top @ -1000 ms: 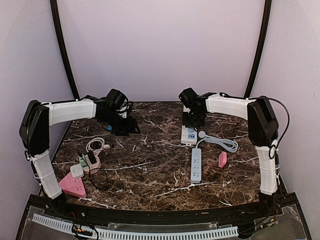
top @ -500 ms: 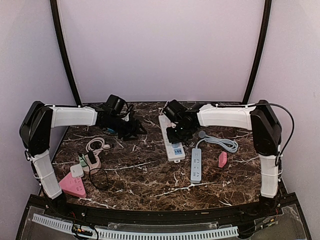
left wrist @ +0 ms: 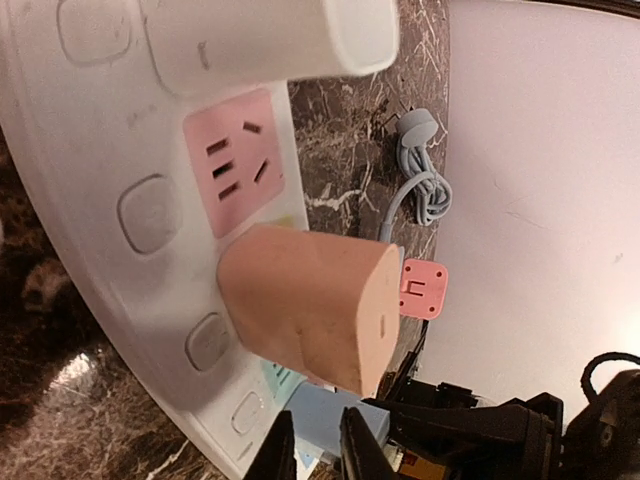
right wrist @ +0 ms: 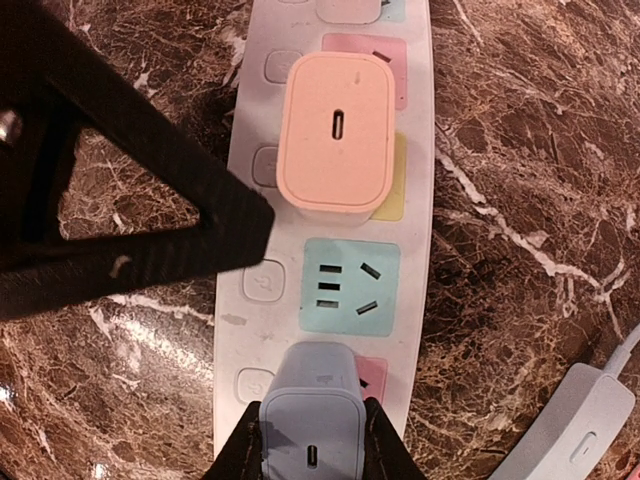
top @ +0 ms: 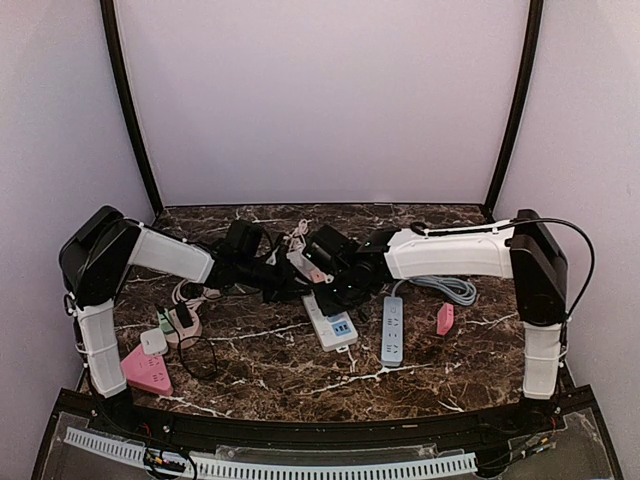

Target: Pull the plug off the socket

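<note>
Top external, strip (top: 329, 325) nearer, right pincer (right wrist: 312, 448) gripping plug (right wrist: 312, 400)

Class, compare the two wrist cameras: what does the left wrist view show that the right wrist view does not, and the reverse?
Left wrist only: a coiled grey cable and a loose pink adapter beyond the strip. Right wrist only: a clear look at the right gripper shut on a grey-blue charger, and the corner of a grey power strip. Both: the white power strip with the peach charger plugged in.

white plug (left wrist: 270, 40) cut off at top, blue plug (right wrist: 310, 415) cropped below
</note>
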